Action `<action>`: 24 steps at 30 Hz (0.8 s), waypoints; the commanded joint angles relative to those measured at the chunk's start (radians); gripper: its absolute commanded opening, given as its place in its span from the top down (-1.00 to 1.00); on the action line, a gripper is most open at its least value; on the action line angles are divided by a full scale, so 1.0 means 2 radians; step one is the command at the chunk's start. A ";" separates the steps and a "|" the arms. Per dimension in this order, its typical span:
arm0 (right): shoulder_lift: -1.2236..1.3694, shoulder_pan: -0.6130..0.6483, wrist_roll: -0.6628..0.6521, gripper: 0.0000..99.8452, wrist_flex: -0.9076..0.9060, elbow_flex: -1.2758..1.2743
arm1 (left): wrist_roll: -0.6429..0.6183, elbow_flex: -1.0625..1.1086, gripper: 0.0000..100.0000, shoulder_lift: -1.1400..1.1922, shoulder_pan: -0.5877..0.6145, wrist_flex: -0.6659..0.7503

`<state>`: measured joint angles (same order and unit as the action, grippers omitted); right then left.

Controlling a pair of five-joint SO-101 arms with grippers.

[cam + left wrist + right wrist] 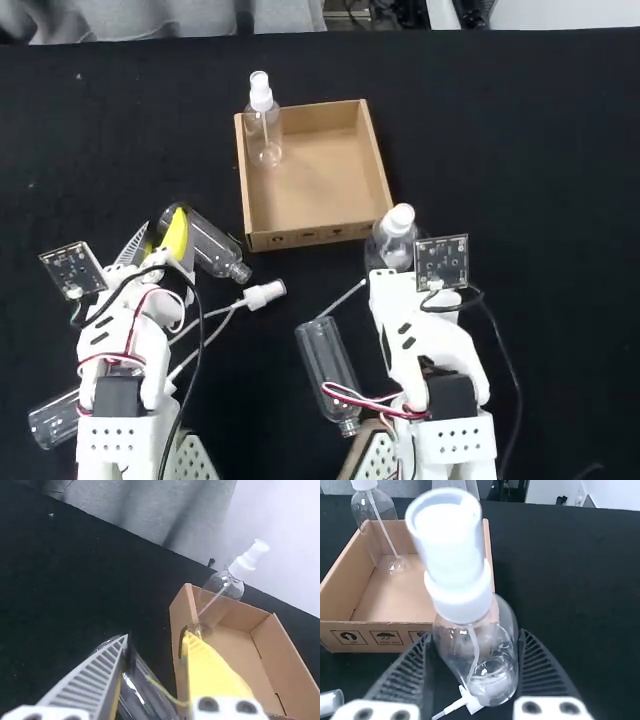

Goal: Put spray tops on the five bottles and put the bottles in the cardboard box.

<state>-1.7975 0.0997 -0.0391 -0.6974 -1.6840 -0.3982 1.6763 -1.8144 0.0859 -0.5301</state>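
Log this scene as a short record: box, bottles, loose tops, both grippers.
box: cardboard box, holding one standing capped bottle in a far corner
left gripper: part open and empty, above an uncapped bottle
right gripper: shut on a second capped bottle, outside the box by its near corner
table: loose spray top; bare bottle lying between the arms; partly hidden bottle by the left arm's base
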 commanded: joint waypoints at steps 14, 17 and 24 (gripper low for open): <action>-0.046 -0.009 -0.071 0.81 0.074 0.078 | 0.005 0.012 0.86 -0.002 0.001 0.001; -0.046 -0.009 -0.071 0.81 0.074 0.115 | 0.005 0.012 0.87 0.000 0.001 0.001; -0.015 0.044 -0.071 0.81 0.017 0.220 | 0.005 0.012 0.87 0.000 0.001 0.000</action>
<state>-1.7975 0.1243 -0.1695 -0.6252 -1.3909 -0.3982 1.6763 -1.8144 0.0859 -0.5332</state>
